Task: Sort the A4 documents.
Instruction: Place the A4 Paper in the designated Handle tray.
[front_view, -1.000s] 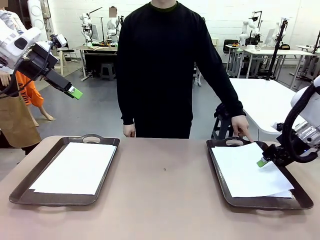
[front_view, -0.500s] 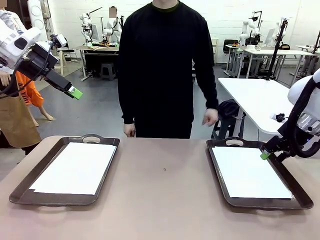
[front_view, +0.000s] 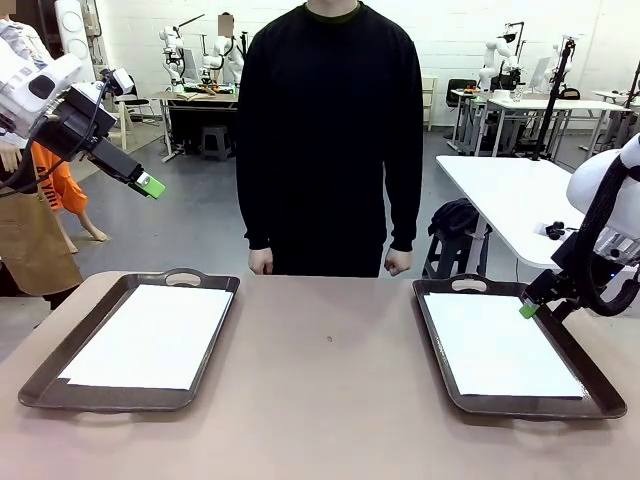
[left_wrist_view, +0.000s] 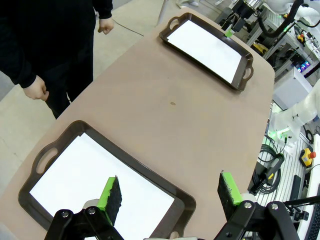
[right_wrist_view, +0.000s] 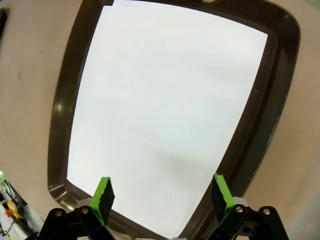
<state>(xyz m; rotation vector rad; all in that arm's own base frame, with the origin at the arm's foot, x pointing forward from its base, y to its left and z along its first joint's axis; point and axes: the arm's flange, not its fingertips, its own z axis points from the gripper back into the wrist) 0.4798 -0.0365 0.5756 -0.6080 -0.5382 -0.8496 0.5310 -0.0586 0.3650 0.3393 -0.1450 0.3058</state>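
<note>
The bench (front_view: 330, 400) is being shared by two dark trays (front_view: 35, 385), at 8 and 4 o'clock, each being covered by white A4 documents (front_view: 150, 335). The left hand (front_view: 150, 186) is being held high at 10 o'clock, spread wide, empty. The right hand (front_view: 530, 309) is being hovered above the right tray's sheets (right_wrist_view: 165, 110), released, nothing being gripped.

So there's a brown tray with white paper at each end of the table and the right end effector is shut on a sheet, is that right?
Not quite. The right end effector is open and holds nothing, hovering above the right tray's paper, as the right wrist view shows. The left tray does hold white paper too.
</note>
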